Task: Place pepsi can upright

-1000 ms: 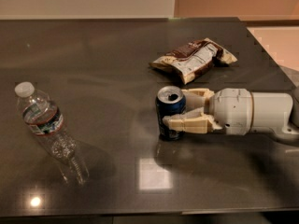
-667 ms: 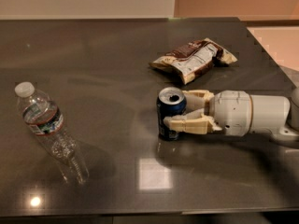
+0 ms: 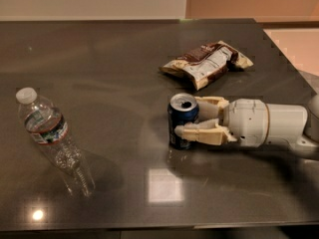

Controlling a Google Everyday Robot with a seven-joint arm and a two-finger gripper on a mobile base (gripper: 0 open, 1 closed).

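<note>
table | 1 pepsi can upright, in pincer | 1 bottle | 1 bag

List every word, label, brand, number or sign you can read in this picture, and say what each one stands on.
No text here can be read for certain.
pepsi can, upright and gripped by the tool: markings too blurred to read.
water bottle: label print too blurred to read.
snack bag: print too blurred to read.
</note>
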